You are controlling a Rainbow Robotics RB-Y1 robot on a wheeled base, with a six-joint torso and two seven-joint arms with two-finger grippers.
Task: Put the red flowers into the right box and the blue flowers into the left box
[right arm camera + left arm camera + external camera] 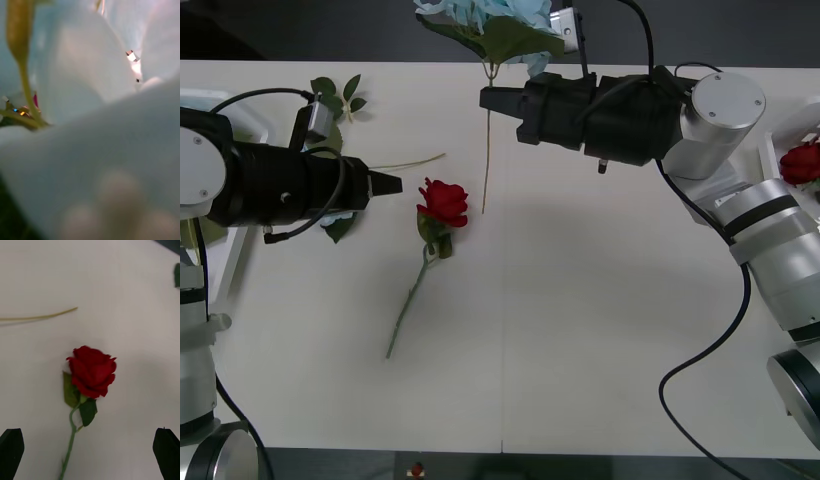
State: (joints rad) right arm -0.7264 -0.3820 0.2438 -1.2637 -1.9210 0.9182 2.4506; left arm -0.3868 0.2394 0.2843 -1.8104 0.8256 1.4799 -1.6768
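Observation:
A red flower (443, 203) lies on the white table left of centre, its stem running toward the front; its bloom (92, 371) sits ahead of my left gripper. My left gripper (385, 183) (88, 431) is open and just to the left of the bloom, not touching it. My right gripper (488, 100) reaches across the far middle and is shut on a blue flower (490, 20), held off the table with its thin stem hanging down. Pale blue petals (93, 157) press against the right wrist camera. Another red flower (802, 162) lies in the right box (805, 118).
The left box (238, 262) stands at the left edge, mostly behind my left arm. A bloomless leaf sprig (335, 95) and a blue flower, partly hidden under my left gripper, lie at the far left. There is free room across the middle and front of the table.

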